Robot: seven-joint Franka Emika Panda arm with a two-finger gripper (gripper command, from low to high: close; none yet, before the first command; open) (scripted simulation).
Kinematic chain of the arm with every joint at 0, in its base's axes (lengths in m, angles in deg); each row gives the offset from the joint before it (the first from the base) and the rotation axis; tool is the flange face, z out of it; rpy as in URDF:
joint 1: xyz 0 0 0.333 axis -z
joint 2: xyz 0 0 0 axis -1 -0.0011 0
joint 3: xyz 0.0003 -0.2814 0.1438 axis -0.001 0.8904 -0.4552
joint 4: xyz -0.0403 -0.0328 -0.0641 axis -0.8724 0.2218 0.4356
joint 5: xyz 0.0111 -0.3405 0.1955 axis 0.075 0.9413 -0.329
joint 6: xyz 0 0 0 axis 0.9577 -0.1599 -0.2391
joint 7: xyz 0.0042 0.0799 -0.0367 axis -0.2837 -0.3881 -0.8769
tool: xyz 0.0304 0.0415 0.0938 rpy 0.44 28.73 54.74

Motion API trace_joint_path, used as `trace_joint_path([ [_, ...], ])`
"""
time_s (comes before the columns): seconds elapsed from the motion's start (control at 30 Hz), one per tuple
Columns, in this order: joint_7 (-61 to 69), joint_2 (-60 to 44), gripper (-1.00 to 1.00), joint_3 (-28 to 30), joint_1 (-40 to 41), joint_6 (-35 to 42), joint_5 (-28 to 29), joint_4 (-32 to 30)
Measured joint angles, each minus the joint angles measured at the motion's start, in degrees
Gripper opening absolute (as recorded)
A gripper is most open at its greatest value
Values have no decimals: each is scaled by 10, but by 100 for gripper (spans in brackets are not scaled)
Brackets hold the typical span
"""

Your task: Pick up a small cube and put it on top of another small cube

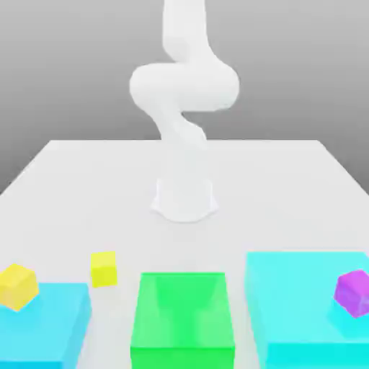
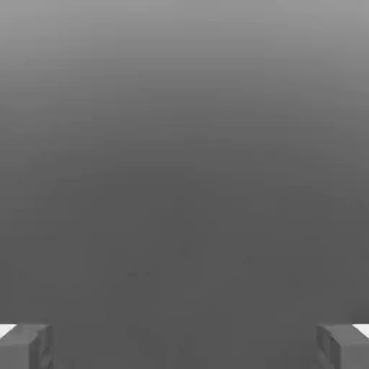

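Green block [image 1: 183,317] nearest, front centre, its lower edge cut off by the frame. Cyan slabs flank it: one [image 1: 50,328] on the exterior view's left carrying a golden-yellow cube [image 1: 17,286], a bigger one [image 1: 303,310] on the right carrying a purple cube [image 1: 354,292]; both slabs are cropped. No writing on anything. Just behind the left slab, on the white table [image 1: 288,187], sits the small cube [image 1: 104,268]: plain lemon-yellow, greenish tint, smallest in sight. Farther back, the white arm [image 1: 184,94], top cropped. Gripper [image 2: 184,346] spread wide, holding nothing, fingertips [image 2: 25,346] at the frame's corners.
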Motion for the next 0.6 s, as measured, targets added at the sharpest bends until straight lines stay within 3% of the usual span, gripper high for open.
trace_joint_path([
  [0.43,-275,-238,0,10,170,-196,-10,-229],
  [0.6,-411,-376,0,25,238,-302,4,-320],
])
